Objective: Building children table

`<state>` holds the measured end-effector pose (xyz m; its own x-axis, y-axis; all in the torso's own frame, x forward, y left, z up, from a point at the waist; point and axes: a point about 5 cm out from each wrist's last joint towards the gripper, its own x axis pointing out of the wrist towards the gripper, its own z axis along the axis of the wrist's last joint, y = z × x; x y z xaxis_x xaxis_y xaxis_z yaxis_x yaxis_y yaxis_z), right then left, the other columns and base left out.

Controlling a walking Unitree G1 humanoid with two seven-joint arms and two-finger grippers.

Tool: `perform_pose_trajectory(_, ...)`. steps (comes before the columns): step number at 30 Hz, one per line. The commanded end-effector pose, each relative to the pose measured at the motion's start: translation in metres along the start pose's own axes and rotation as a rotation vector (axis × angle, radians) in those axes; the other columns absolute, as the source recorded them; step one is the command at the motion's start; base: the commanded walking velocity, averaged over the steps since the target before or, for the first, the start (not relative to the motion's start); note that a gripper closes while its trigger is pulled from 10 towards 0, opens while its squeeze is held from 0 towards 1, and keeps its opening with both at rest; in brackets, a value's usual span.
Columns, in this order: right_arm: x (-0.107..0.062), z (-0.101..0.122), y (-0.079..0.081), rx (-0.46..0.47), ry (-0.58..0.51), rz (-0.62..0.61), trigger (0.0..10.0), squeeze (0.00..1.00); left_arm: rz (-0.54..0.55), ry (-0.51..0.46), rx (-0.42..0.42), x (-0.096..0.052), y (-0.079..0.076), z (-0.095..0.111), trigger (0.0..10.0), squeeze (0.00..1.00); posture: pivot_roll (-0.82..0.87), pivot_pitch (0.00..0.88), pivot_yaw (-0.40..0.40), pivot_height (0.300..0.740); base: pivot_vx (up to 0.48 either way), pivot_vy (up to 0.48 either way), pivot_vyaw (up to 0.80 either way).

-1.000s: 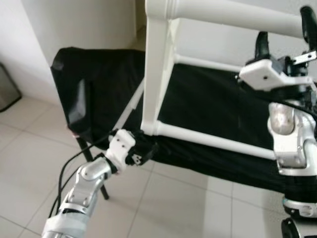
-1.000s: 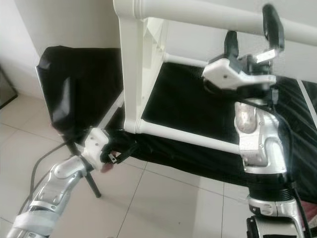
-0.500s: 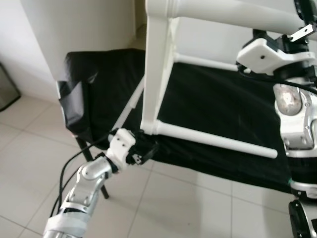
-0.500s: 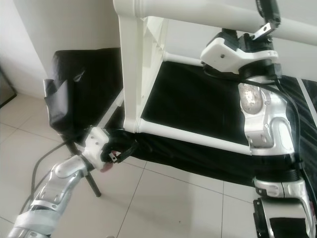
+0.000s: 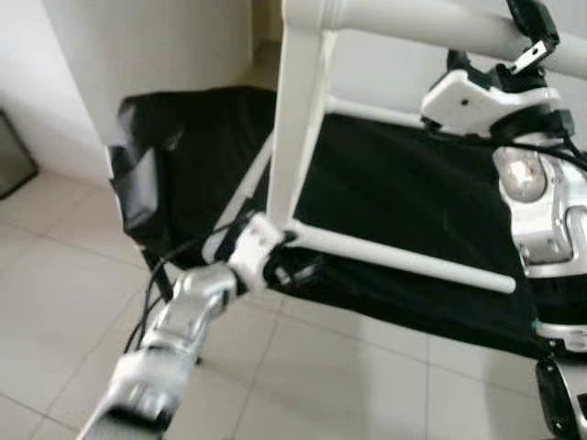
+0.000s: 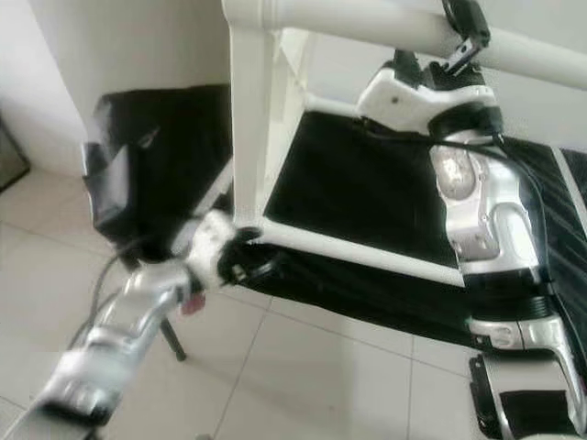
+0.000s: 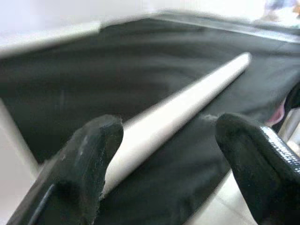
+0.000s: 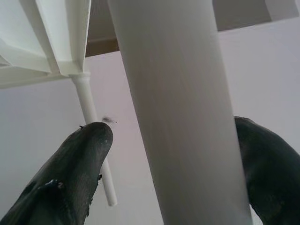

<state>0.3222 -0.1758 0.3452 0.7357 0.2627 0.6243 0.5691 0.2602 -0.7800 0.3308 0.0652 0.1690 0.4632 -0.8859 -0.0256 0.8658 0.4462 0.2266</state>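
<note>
A white children's table frame stands on its side on a black cloth [image 5: 394,192]. It has an upright post [image 5: 298,119], a thick top rail [image 5: 431,20] and a thin lower rail [image 5: 404,261]. My left gripper [image 5: 293,266] is at the joint of post and lower rail. In the left wrist view it [image 7: 164,154] is open, with the thin rail [image 7: 187,101] running between the fingers. My right gripper [image 5: 495,41] is raised at the top rail. In the right wrist view it [image 8: 178,164] is open astride the thick rail [image 8: 173,93], with a small gap at one finger [image 8: 79,164].
The black cloth covers a low stand whose dark leg [image 5: 160,275] reaches the pale tiled floor [image 5: 348,385]. A fold of cloth hangs at the left corner [image 5: 138,192]. A white wall rises behind, and a dark bin [image 5: 9,156] sits at the far left.
My left gripper has moved a little, mostly level, to the joint of post and lower rail. My right gripper has slid left along the top rail. The view has shifted slightly.
</note>
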Motion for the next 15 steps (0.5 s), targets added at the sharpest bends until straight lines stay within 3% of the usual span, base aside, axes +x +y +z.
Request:
perform_pose_trajectory(1,0.000,0.000,-0.001,0.003,-0.001,0.010,10.0,0.00,-0.053,0.044,-0.013,0.005,-0.005,-0.007,10.0,0.00,0.03,0.077,-0.050,0.740,0.000,0.000,0.00)
perform_pose_trajectory(5,-0.002,0.000,0.001,0.006,0.005,0.025,10.0,0.00,-0.087,0.094,0.002,0.027,-0.006,-0.001,10.0,0.00,0.02,0.100,-0.040,0.740,0.000,0.000,0.00)
perform_pose_trajectory(6,-0.002,0.000,0.001,0.006,0.005,0.025,10.0,0.00,-0.087,0.094,0.002,0.027,-0.006,-0.001,10.0,0.00,0.02,0.100,-0.040,0.740,0.000,0.000,0.00)
perform_pose_trajectory(9,-0.006,0.000,0.002,0.009,0.016,0.039,10.0,0.00,-0.064,0.167,-0.100,0.051,-0.014,-0.001,10.0,0.00,0.01,0.124,-0.025,0.740,0.000,0.000,0.00)
perform_pose_trajectory(12,-0.006,0.001,0.002,0.011,0.018,0.041,10.0,0.00,-0.056,0.173,-0.112,0.055,-0.016,0.000,10.0,0.00,0.01,0.124,-0.025,0.740,0.000,0.000,0.00)
perform_pose_trajectory(15,-0.009,0.002,-0.001,0.007,0.020,0.045,10.0,0.00,0.087,0.141,-0.181,0.075,-0.012,0.014,10.0,0.00,0.00,0.163,-0.014,0.740,0.000,0.000,0.00)
